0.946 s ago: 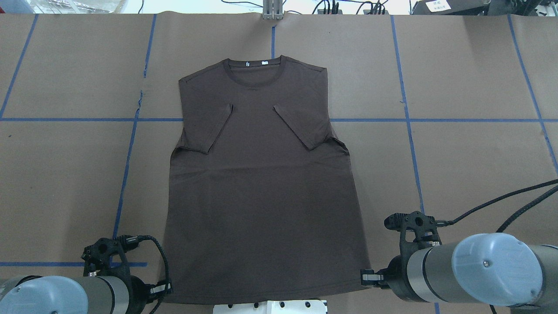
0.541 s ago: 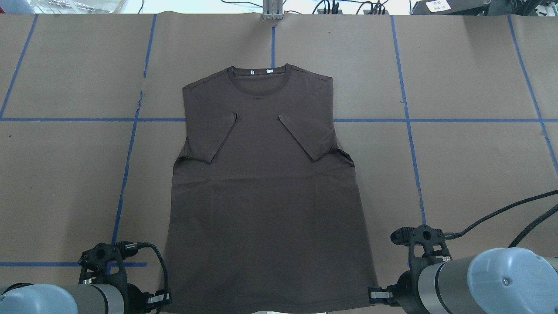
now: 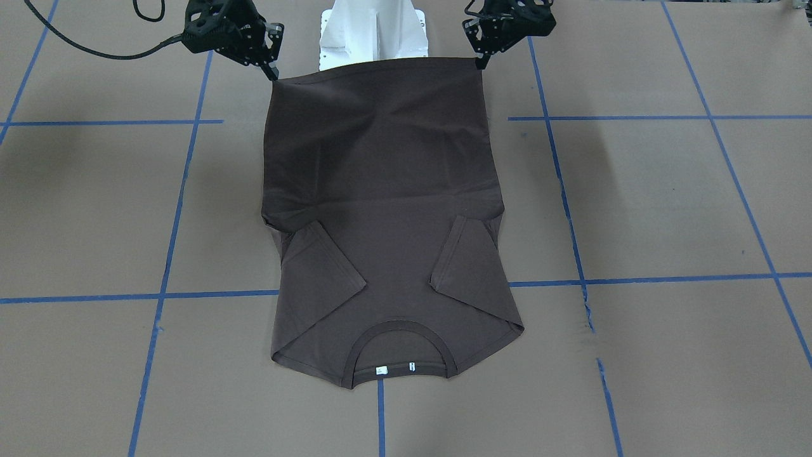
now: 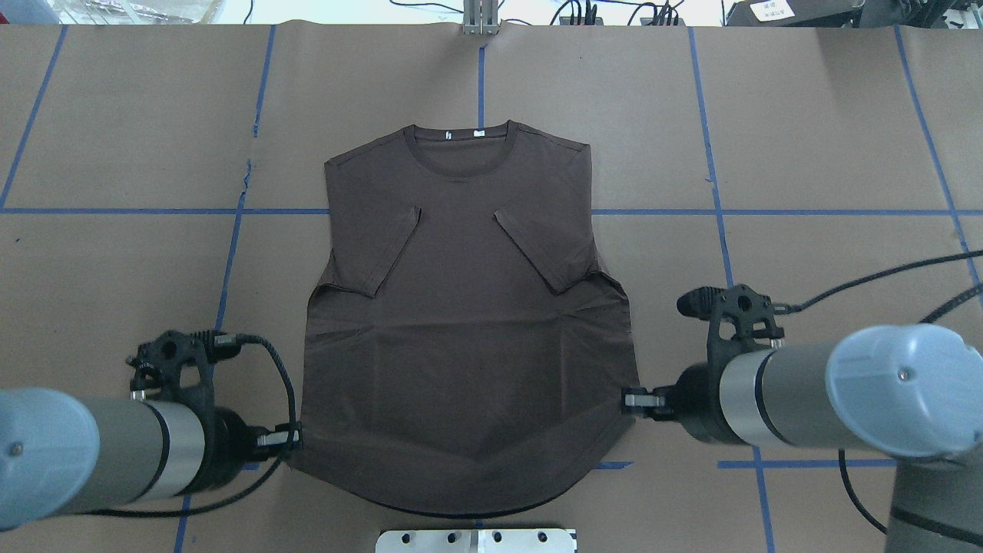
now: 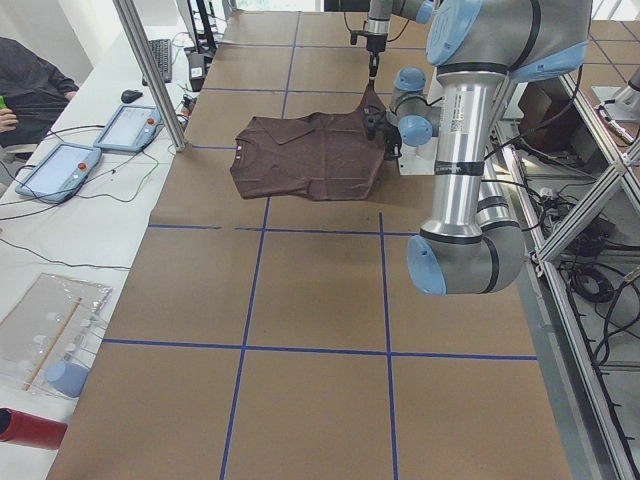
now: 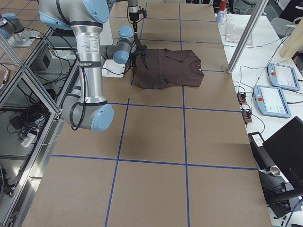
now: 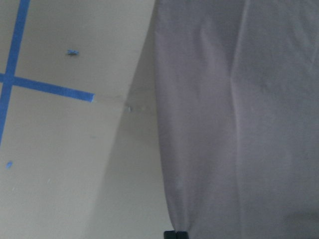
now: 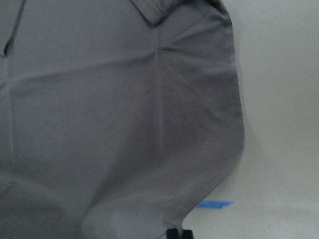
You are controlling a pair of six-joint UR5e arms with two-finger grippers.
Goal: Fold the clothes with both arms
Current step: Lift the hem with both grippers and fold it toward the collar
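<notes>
Evidently mid-fold, the left claw (image 4: 294, 441) and right claw (image 4: 630, 399) each pinch a hem corner of the T-shirt (image 4: 461, 307) slung between them, collar on the counter (image 4: 806, 153) ahead; next, probably, sweep the hem forward onto it.

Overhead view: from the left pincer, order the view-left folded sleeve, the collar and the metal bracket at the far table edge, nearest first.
The left pincer grips the T-shirt at its hem corner.
1. Folded sleeve, view's left, mid-shirt.
2. Collar, centre, shirt's far end.
3. Metal bracket, far edge, beyond the collar.
</notes>
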